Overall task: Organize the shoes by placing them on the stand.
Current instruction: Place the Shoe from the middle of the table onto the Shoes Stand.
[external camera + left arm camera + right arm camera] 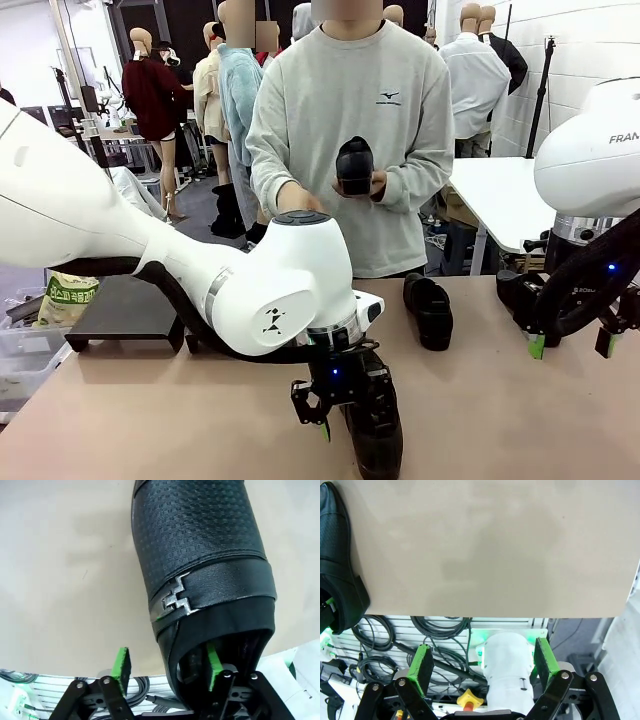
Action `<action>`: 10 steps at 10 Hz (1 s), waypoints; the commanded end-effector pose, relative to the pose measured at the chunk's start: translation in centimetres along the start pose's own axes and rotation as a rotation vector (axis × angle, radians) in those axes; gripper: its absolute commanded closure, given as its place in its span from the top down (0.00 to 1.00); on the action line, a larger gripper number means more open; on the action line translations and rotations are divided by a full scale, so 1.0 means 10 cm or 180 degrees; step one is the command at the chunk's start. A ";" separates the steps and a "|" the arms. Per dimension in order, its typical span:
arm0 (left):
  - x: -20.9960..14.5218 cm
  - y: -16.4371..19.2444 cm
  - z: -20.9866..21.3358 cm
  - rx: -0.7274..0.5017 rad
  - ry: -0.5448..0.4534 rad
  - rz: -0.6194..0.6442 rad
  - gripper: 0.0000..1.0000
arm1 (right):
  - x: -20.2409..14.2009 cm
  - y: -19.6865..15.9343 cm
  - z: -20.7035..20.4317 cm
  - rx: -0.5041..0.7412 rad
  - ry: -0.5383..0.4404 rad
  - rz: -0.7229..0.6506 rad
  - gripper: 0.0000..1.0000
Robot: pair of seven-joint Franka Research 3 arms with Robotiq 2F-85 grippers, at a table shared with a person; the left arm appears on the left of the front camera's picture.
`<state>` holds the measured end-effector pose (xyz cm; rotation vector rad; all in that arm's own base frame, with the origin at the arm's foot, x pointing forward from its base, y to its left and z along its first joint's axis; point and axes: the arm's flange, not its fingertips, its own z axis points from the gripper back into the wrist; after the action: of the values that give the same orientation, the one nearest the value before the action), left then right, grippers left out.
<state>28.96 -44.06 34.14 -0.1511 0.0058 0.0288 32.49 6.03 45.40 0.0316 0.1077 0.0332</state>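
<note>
A black shoe [378,430] lies at the table's near edge, textured, with a silver buckle [176,600]. My left gripper [345,418] straddles the heel wall of this shoe [200,555]. One green pad [212,664] sits inside the opening and the other pad [120,665] stands outside, a gap away from the leather. A second shoe [428,311] rests on the table near the person, who holds a third shoe [354,165] at chest height. The black stand [120,310] sits at the far left. My right gripper [572,345] hovers open and empty over the table's right side.
In the right wrist view the right gripper [484,665] hangs past the table's near edge, above cables and a white robot base [507,662]. The near shoe [337,560] shows at that view's left. A bin with a bag [65,300] stands left of the table.
</note>
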 end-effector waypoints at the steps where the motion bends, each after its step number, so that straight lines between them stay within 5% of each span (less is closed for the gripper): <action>1: 0.00 -0.02 -0.01 0.0061 -0.0027 -0.0032 0.29 | 0.04 0.00 0.02 0.0020 0.0007 0.0010 1.00; 3: -0.01 -0.03 0.01 0.0079 -0.0007 -0.0066 0.00 | 0.04 0.00 0.02 0.0020 0.0007 0.0010 1.00; 10: -0.02 -0.01 0.02 0.0041 0.0023 -0.0171 0.00 | 0.04 0.00 0.02 0.0020 0.0007 0.0010 1.00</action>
<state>28.69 -44.10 34.01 -0.1368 0.0088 0.0050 32.49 6.03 45.40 0.0316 0.1077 0.0332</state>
